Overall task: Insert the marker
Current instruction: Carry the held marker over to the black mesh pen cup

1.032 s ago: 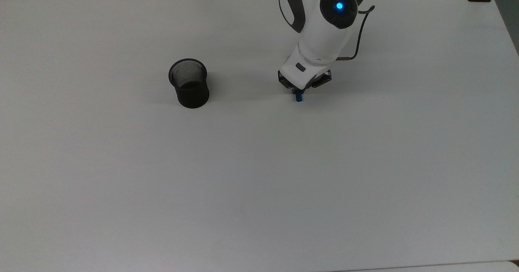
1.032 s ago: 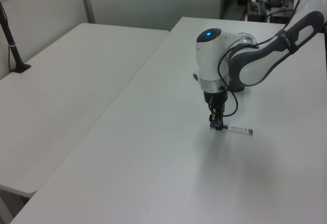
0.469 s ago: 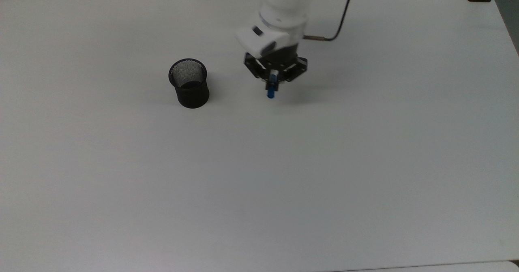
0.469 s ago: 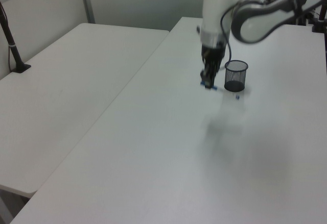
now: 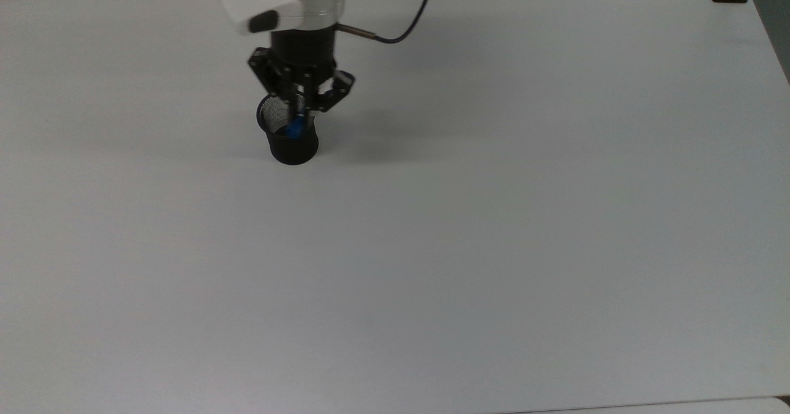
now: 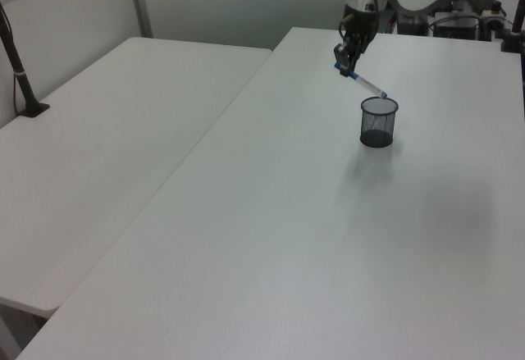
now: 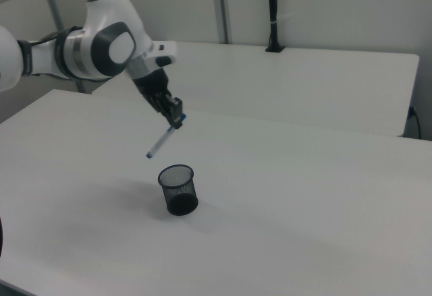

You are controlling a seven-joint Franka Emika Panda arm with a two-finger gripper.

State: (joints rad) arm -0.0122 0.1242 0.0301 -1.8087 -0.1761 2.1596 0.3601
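My gripper (image 5: pixel 300 110) (image 6: pixel 348 62) (image 7: pixel 177 118) is shut on the marker (image 7: pixel 162 141) near its blue cap end. The white barrel (image 6: pixel 370 86) slants down from the fingers, its small blue tip hanging just above the rim of the black mesh cup (image 7: pixel 178 189). The marker is in the air, clear of the table. In the top view the blue end of the marker (image 5: pixel 294 129) shows over the cup's (image 5: pixel 290 136) opening. The cup (image 6: pixel 378 121) stands upright on the white table.
The white table (image 5: pixel 432 247) stretches wide around the cup. A second white table (image 6: pixel 107 138) adjoins it on the left view's left. A black post (image 7: pixel 272 13) stands at the back in the right view.
The arm has lifted the marker off the table and carried it toward the top view's left, from beside the cup to above its opening. The marker now tilts down toward the cup.
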